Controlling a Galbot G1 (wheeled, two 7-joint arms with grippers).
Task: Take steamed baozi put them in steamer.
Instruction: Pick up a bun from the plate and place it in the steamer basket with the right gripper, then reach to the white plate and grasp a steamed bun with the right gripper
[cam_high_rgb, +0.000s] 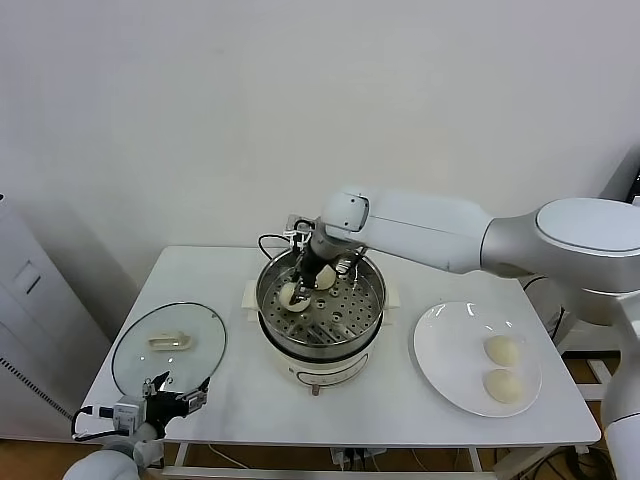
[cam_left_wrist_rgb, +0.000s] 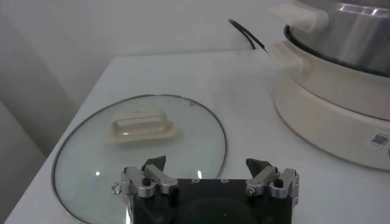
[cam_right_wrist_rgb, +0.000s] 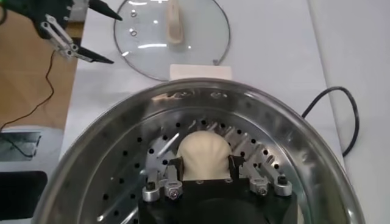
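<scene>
While my right arm reaches over the steamer (cam_high_rgb: 320, 305), its jaws (cam_right_wrist_rgb: 204, 163) hold a baozi (cam_right_wrist_rgb: 203, 156) just above the perforated floor, another baozi (cam_high_rgb: 290, 294) close beside. Two more (cam_high_rgb: 502, 350) wait on the plate (cam_high_rgb: 440, 350), nearer my right. My left jaws (cam_left_wrist_rgb: 207, 167) hang wide over the lid (cam_left_wrist_rgb: 85, 170).

Steamer (cam_high_rgb: 322, 300) top open; right arm (cam_high_rgb: 440, 232) spans above it (blocks rear approach); lid (cam_high_rgb: 168, 348) lies aside.
</scene>
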